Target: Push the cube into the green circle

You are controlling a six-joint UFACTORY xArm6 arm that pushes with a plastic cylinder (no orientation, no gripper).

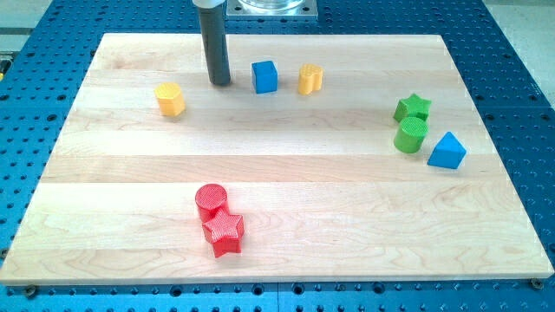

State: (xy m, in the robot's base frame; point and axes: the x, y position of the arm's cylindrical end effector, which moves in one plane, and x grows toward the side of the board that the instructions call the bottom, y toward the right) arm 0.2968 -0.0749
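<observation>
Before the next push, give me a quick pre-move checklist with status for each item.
1. My tip on the view's left of the blue cube, not touching: ok.
2. Green cylinder in view at the view's right: ok.
3. Straight cube-to-cylinder path clear: not ok, yellow block is right beside the cube.
4. Room beside the target: not ok, green star and blue triangular block crowd it.
5. Tip contact with the board: cannot tell.

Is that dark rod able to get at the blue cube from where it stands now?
Probably yes. My tip sits just to the view's left of the blue cube, with bare wood between them. The yellow block lies on the tip's other side, so nothing blocks the way.
</observation>
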